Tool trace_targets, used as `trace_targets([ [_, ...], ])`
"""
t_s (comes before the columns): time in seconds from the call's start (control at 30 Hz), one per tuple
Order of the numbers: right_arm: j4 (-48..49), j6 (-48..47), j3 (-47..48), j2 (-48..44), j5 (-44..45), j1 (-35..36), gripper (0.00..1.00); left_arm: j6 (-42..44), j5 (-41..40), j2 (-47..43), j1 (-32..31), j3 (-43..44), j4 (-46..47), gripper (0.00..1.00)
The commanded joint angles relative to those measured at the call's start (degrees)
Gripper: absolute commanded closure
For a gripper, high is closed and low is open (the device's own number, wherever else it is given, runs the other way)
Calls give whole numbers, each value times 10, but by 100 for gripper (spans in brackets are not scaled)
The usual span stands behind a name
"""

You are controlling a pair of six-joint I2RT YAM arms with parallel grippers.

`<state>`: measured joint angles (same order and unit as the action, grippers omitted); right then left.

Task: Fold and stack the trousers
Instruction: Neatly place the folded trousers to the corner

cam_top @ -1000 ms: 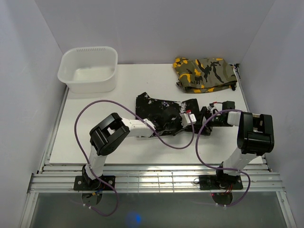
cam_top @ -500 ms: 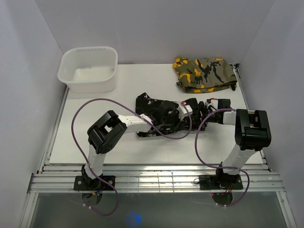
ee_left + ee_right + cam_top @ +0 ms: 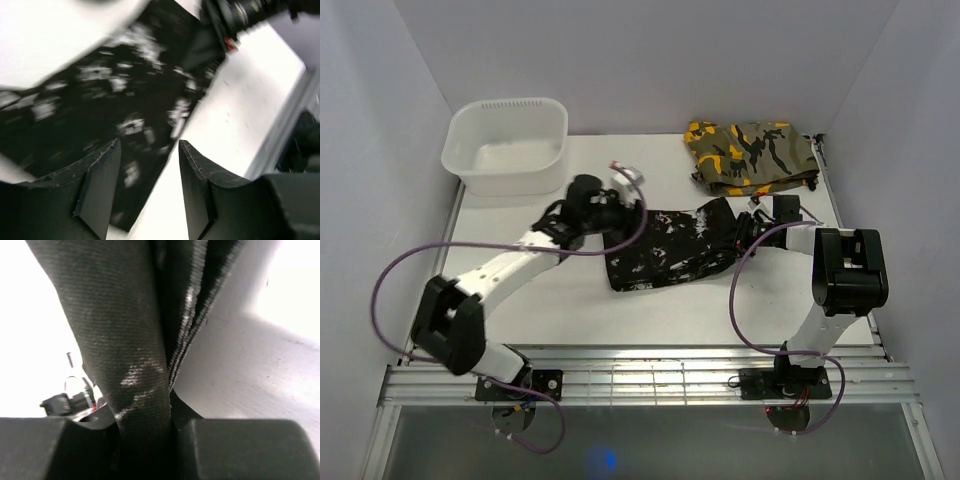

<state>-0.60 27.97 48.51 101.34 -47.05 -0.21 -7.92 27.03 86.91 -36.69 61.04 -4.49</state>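
Observation:
The trousers (image 3: pixel 670 245), black with white splotches, lie as a folded bundle on the middle of the white table (image 3: pixel 550 300). My right gripper (image 3: pixel 745 228) sits at their right end. In the right wrist view it (image 3: pixel 160 410) is shut on a thick fold of the trousers (image 3: pixel 130 330), which fills the gap between its jaws. My left gripper (image 3: pixel 618 212) is at the bundle's far left corner. In the left wrist view it (image 3: pixel 148 145) is open with nothing between its fingers (image 3: pixel 100 185), and the trousers (image 3: pixel 110 100) lie just ahead of them.
A white basin (image 3: pixel 505 145) stands at the back left. A folded olive camouflage garment (image 3: pixel 752 155) with orange and black patches lies at the back right. The left arm's purple cable (image 3: pixel 395 280) loops out to the left.
My left arm has swung from the bundle's middle out to its far left corner and its gripper has opened. The right gripper has shut on the trousers' right end. The bundle lies flatter.

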Motion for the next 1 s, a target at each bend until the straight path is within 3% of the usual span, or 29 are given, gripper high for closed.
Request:
trace_targets([
  [0.0,-69,-93,48,-37,39,0,92,-45,-13,-120,85,-58,-125,40],
  [0.13,-111,-142,83,-41,62,2,92,-69,16,-156,187,-137,-150,39],
  [0.43,-202,-230,138,-43,138,41,92,-191,78,-29,193,-197,9,27],
  [0.5,-209,-234,143,-40,148,42,82,-216,80,-1,192,-210,49,27],
  [0.63,-212,-212,134,-5,139,36,49,-271,97,24,192,-239,127,28],
  [0.83,-126,-110,48,15,46,-32,30,-346,138,52,191,-273,220,29],
  [0.97,-100,-90,14,10,22,-58,23,-368,134,65,191,-281,248,33],
])
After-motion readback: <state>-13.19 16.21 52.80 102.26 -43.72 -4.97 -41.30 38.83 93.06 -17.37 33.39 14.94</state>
